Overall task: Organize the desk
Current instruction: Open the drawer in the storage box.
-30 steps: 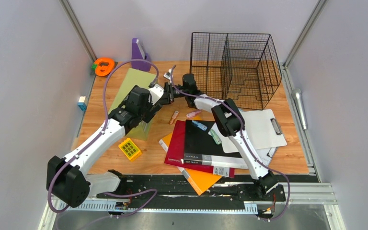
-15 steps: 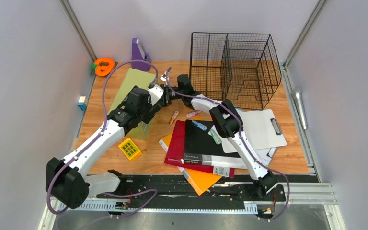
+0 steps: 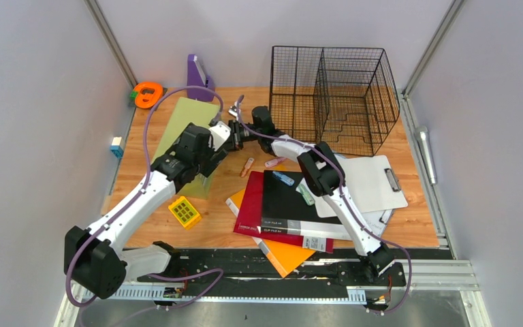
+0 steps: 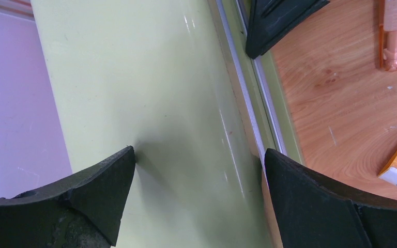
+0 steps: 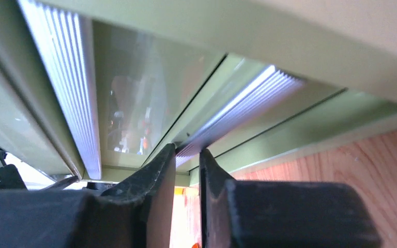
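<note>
The desk [image 3: 221, 228] carries a pale green folder [image 3: 184, 126] at the back left, its right edge raised off the wood. My left gripper [image 3: 226, 136] hangs over that edge. In the left wrist view its jaws [image 4: 199, 152] stand wide open, one fingertip touching the green folder [image 4: 150, 93] and the other at its spine beside the desk [image 4: 336, 103]. My right gripper [image 3: 240, 129] meets the same edge from the right. In the right wrist view the right gripper [image 5: 187, 150] is nearly closed at the white ribbed strip of the green folder [image 5: 134, 98].
A black wire basket [image 3: 334, 95] stands at the back right. A white clipboard [image 3: 371, 180], black and red binders [image 3: 289, 204] and an orange folder [image 3: 286, 255] lie in front. Highlighters [image 3: 275, 162] lie mid-desk, one orange [image 4: 395, 31]. A yellow block [image 3: 184, 211] sits front left.
The right gripper has slid a little left onto the folder's edge and its jaws have narrowed. The left arm has crept slightly left and stays wide open.
</note>
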`<control>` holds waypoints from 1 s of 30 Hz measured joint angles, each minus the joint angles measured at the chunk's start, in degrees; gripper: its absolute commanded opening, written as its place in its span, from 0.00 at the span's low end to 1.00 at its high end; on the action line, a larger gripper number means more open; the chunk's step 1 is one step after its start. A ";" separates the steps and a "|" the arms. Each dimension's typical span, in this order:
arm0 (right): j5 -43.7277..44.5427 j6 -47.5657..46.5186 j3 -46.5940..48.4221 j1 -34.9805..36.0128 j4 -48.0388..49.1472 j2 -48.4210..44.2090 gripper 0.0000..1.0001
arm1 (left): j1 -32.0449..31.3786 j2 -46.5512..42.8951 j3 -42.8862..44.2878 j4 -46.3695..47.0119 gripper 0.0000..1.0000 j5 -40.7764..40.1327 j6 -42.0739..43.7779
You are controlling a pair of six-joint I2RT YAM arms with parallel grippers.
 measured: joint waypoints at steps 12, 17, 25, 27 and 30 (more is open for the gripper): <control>-1.25 1.97 -0.33 0.11 7.39 0.74 0.32 | 0.22 -0.48 -0.37 -0.63 1.00 -0.94 -0.02; -2.03 1.62 -0.37 0.15 7.45 0.74 0.51 | 0.22 -0.72 -0.39 -1.11 1.00 -0.96 -0.02; -1.33 -2.67 0.96 0.37 3.21 0.94 0.57 | 0.42 -1.03 1.22 -4.79 1.00 0.13 -0.17; -0.96 -3.72 1.18 0.57 1.95 0.96 0.58 | 0.44 -1.03 1.97 -6.19 1.00 0.81 -0.39; -0.44 -5.14 1.49 0.83 0.63 0.96 0.60 | 0.44 -1.03 3.08 -8.20 1.00 2.08 -0.85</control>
